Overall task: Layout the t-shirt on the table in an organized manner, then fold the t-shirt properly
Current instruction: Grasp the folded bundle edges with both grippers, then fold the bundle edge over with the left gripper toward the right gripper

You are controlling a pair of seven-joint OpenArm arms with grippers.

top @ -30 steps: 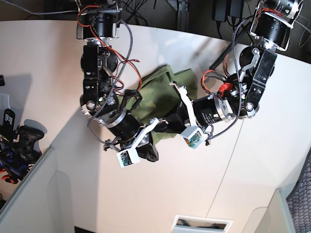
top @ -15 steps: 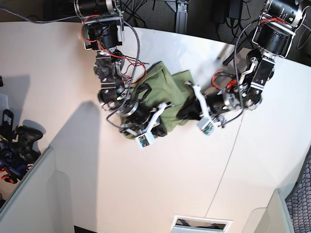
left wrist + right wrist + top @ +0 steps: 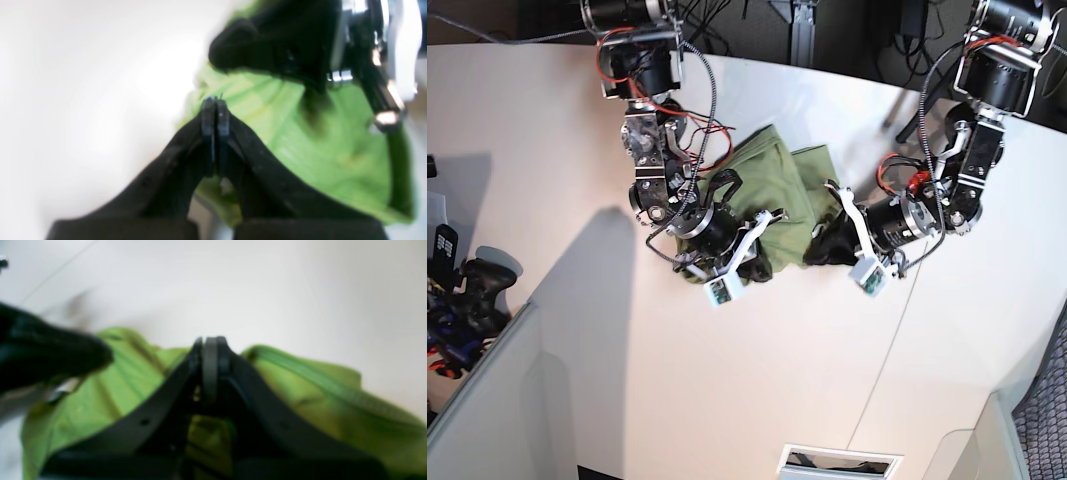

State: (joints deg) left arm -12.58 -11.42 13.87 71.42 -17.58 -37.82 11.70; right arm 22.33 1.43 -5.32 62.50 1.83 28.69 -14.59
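The olive-green t-shirt point(image 3: 772, 185) lies bunched in a wrinkled heap on the white table point(image 3: 727, 380), between my two arms. My left gripper point(image 3: 820, 250) is at the heap's near right edge; in the left wrist view point(image 3: 215, 106) its jaws are pressed together with t-shirt cloth point(image 3: 300, 143) around and under them. My right gripper point(image 3: 760, 268) is at the heap's near left edge; in the right wrist view point(image 3: 210, 350) its jaws are shut with the t-shirt point(image 3: 300, 390) bulging on both sides. Both wrist views are blurred.
A thin dark seam point(image 3: 897, 330) crosses the table right of the heap. A grey-white panel point(image 3: 477, 410) stands at the near left corner, with dark gadgets point(image 3: 472, 290) beside it. A slot point(image 3: 842, 462) is at the near edge. Cables hang at the back.
Both arms have come down and swung toward the back of the table with the cloth. The left arm then shifted slightly right. The heap has stayed bunched.
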